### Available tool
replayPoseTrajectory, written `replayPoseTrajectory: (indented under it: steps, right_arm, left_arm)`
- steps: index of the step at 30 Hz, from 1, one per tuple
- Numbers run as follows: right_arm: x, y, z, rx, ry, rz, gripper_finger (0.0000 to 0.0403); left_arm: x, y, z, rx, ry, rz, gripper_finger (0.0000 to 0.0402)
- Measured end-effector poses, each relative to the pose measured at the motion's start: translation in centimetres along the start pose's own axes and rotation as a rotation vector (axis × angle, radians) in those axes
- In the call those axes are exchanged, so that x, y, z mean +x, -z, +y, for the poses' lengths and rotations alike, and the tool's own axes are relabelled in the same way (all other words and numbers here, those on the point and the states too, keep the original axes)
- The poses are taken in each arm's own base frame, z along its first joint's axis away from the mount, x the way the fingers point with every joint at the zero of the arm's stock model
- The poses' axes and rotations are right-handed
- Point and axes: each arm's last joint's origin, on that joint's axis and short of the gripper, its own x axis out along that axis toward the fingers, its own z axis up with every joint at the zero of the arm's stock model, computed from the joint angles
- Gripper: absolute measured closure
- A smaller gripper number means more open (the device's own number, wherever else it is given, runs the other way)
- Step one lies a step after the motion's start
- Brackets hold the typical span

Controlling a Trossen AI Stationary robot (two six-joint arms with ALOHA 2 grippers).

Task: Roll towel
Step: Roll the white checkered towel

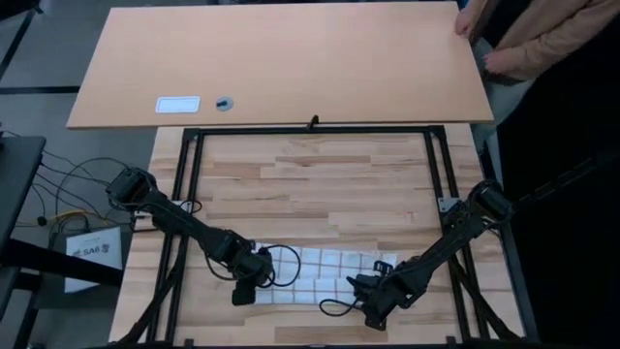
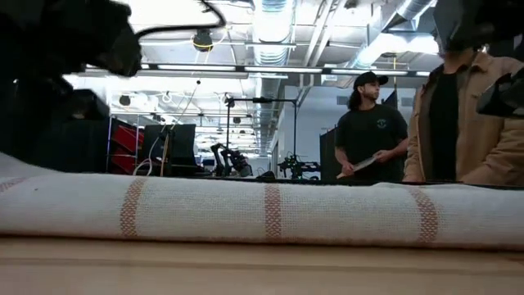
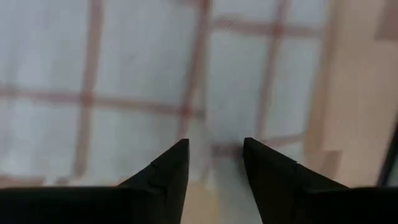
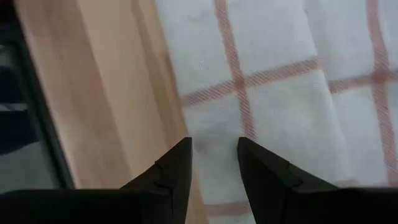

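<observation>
The towel (image 1: 320, 276), white with a grid of reddish-brown lines, lies as a long band across the butcher-block table near its front edge. In the low view the towel (image 2: 270, 209) fills the width as a low thick strip. My left gripper (image 1: 244, 291) stands at its left end, pointing steeply down. Its fingers are open over the towel's edge (image 3: 214, 149). My right gripper (image 1: 373, 308) stands near the right end, also pointing steeply down. Its fingers are open over the cloth beside the bare wood (image 4: 214, 146). Nothing is lifted.
A black metal frame (image 1: 310, 129) borders the table. Beyond it lies a large tan board (image 1: 281, 63) with a white card (image 1: 178, 104). Two people (image 2: 458, 123) stand past the far right corner. A black cable loop (image 1: 334, 308) lies by my right gripper.
</observation>
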Motion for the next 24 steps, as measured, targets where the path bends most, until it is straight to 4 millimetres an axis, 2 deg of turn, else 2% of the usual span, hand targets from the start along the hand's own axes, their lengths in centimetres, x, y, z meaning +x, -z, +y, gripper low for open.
replayPoseTrajectory:
  steps: [2,5,7,12,16,19,22,24]
  right_arm:
    - [0.1,-0.1,0.2,0.001,-0.015,-0.011,0.0285]
    - [0.5,0.0,-0.1,0.003,0.001,-0.002,0.0285]
    - [0.9,-0.1,-0.3,0.012,0.014,0.004,0.0285]
    - [0.5,-0.7,-1.0,0.019,0.046,0.018,0.0285]
    - [-2.3,-1.7,-0.4,0.002,-0.001,-0.021,0.0285]
    - [-3.4,-1.6,-1.2,-0.004,0.107,-0.060,0.0285]
    - [-2.8,-2.1,-3.0,0.008,0.205,-0.054,0.0285]
    - [-1.7,-2.7,-4.3,0.030,0.221,-0.040,0.0285]
  left_arm:
    - [0.0,-0.2,-0.2,0.018,0.026,-0.015,0.0302]
    - [0.4,-0.5,-0.4,0.061,0.066,-0.012,0.0371]
    - [1.0,-0.5,-0.4,0.068,0.059,0.005,0.0391]
    - [1.2,-0.6,-0.4,0.054,0.060,0.006,0.0400]
    - [1.2,-0.6,-0.4,0.046,0.061,0.004,0.0400]
    - [1.4,-0.6,-0.4,0.047,0.062,0.004,0.0401]
    - [1.5,-0.7,-0.5,0.054,0.065,-0.002,0.0401]
    - [1.5,-0.7,-0.5,0.062,0.064,-0.002,0.0401]
